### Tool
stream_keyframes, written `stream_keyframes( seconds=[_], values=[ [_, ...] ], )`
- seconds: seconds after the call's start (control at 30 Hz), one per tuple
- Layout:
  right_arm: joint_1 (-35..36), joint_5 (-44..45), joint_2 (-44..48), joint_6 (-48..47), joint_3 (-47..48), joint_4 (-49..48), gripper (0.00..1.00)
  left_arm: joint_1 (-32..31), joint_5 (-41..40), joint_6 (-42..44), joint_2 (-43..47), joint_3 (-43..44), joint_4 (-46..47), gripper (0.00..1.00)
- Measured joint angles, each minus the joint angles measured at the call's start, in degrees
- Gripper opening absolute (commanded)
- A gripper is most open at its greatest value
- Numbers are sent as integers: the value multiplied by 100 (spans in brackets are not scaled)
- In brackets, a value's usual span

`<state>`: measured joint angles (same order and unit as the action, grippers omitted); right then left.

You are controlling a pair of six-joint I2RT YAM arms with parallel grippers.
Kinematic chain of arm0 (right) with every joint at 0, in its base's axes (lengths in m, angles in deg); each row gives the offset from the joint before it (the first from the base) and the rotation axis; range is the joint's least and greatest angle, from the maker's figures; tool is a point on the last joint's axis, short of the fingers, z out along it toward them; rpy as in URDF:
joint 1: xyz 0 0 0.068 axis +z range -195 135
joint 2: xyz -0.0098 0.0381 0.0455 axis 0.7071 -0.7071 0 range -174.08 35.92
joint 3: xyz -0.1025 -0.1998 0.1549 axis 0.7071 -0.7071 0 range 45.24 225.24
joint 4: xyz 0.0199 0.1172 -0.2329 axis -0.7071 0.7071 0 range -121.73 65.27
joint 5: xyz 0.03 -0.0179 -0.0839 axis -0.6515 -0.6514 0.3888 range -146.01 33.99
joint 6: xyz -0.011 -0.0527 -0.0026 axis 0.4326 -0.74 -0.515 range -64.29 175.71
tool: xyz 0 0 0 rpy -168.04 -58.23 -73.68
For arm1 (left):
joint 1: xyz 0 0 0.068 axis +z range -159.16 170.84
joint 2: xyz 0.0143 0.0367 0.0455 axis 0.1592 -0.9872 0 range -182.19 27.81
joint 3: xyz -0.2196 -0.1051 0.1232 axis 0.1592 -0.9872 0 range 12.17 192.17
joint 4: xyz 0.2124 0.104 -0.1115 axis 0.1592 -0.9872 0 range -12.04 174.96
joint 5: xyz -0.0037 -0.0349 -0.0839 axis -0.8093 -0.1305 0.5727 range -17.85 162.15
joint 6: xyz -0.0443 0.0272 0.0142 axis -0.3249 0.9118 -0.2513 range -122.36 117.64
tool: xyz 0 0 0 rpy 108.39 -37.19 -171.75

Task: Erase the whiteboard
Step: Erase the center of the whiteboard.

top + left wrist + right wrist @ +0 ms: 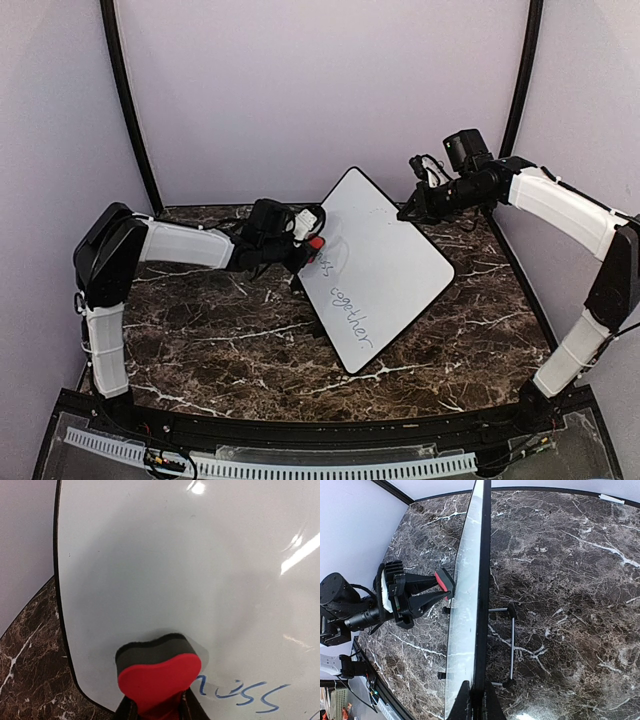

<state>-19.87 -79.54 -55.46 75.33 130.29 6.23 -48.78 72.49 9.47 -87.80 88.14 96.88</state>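
The whiteboard stands tilted on the marble table, with blue handwriting down its lower half. My left gripper is shut on a red eraser with a dark felt face. That face presses on the whiteboard near its lower left corner, just left of blue writing. My right gripper is shut on the edge of the whiteboard, seen edge-on. In the top view the right gripper is at the board's upper right edge. The eraser touches the board's front.
A thin metal stand props the board from behind. The dark marble table stretches around it. Purple walls and black corner poles close in the back and sides.
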Motion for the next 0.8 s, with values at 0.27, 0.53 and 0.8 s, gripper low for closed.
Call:
stream_keyframes(
  seconds=[0.27, 0.53, 0.8],
  values=[
    [0, 7, 0, -2, 0, 0, 0, -227, 4, -28, 151, -105, 138, 0],
    [0, 7, 0, -2, 0, -11, 0, 87, -221, -13, -90, 249, -55, 0],
    [0, -24, 0, -2, 0, -22, 0, 459, -284, 42, -391, 389, -282, 0]
  ],
)
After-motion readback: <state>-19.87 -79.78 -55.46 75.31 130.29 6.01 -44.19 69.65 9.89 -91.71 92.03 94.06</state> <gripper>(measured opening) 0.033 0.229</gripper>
